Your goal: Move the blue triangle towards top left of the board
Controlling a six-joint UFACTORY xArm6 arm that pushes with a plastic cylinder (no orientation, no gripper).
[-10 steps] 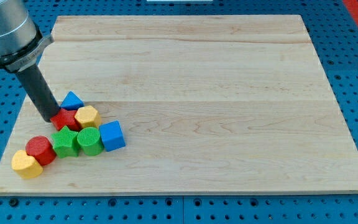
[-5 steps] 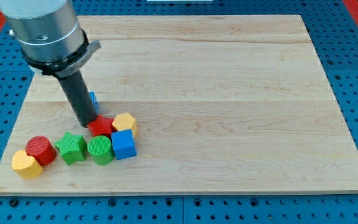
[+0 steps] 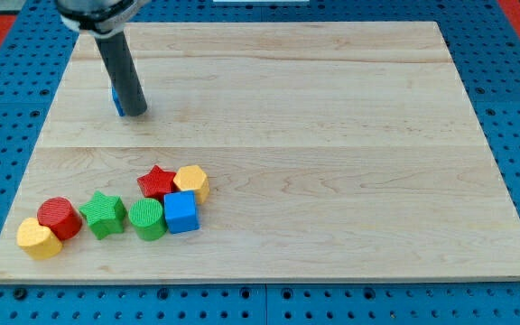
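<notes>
The blue triangle (image 3: pixel 116 100) is in the upper left part of the wooden board (image 3: pixel 332 135); only a sliver of it shows at the left side of the rod. My tip (image 3: pixel 134 113) rests on the board right against the triangle's right side and hides most of it. The rod runs up and left out of the view's top.
A cluster of blocks lies near the board's bottom left: a red star (image 3: pixel 157 181), a yellow hexagon (image 3: pixel 191 181), a blue cube (image 3: pixel 181 212), a green cylinder (image 3: pixel 145 218), a green star (image 3: pixel 104 214), a red cylinder (image 3: pixel 59 218) and a yellow block (image 3: pixel 38 238).
My tip has moved from the cluster towards the view's top, pushing the blue triangle up with it. The red star and yellow hexagon were shifted right earlier and now lie still.
</notes>
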